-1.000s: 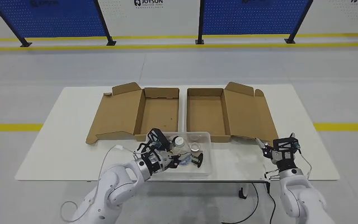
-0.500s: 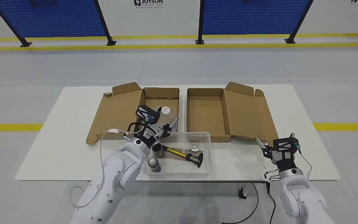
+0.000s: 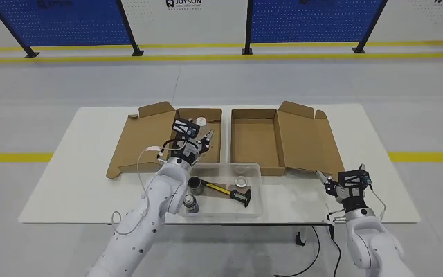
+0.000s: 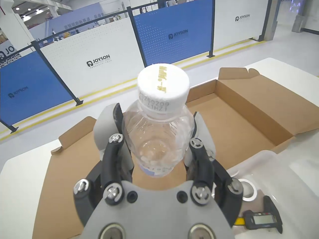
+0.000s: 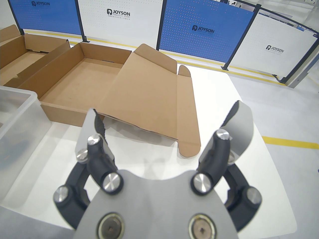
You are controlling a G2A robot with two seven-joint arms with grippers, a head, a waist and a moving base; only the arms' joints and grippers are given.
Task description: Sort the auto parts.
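Observation:
My left gripper (image 3: pixel 196 137) (image 4: pixel 155 135) is shut on a small clear bottle (image 4: pixel 159 135) with a white cap (image 3: pixel 201 122), held over the left cardboard box (image 3: pixel 201 142). The clear plastic bin (image 3: pixel 252 204) at the table's front holds a dark metal cylinder (image 3: pixel 195 183), a second cylinder (image 3: pixel 190 203), a yellow-and-black caliper (image 3: pixel 228 192) (image 4: pixel 261 221) and a metal ring (image 3: pixel 241 181) (image 4: pixel 245 191). My right gripper (image 3: pixel 340 185) (image 5: pixel 165 118) stands open over the bare table at the front right, with nothing between its fingers.
The right cardboard box (image 3: pixel 256 142) (image 5: pixel 79 78) lies open with its lid flap (image 3: pixel 308 142) spread toward the right arm. The left box's flap (image 3: pixel 142 142) lies spread to the left. Blue and white fence panels stand beyond the table.
My left arm lifted the bottle out of the plastic bin and carried it back over the left cardboard box. The right arm has kept still.

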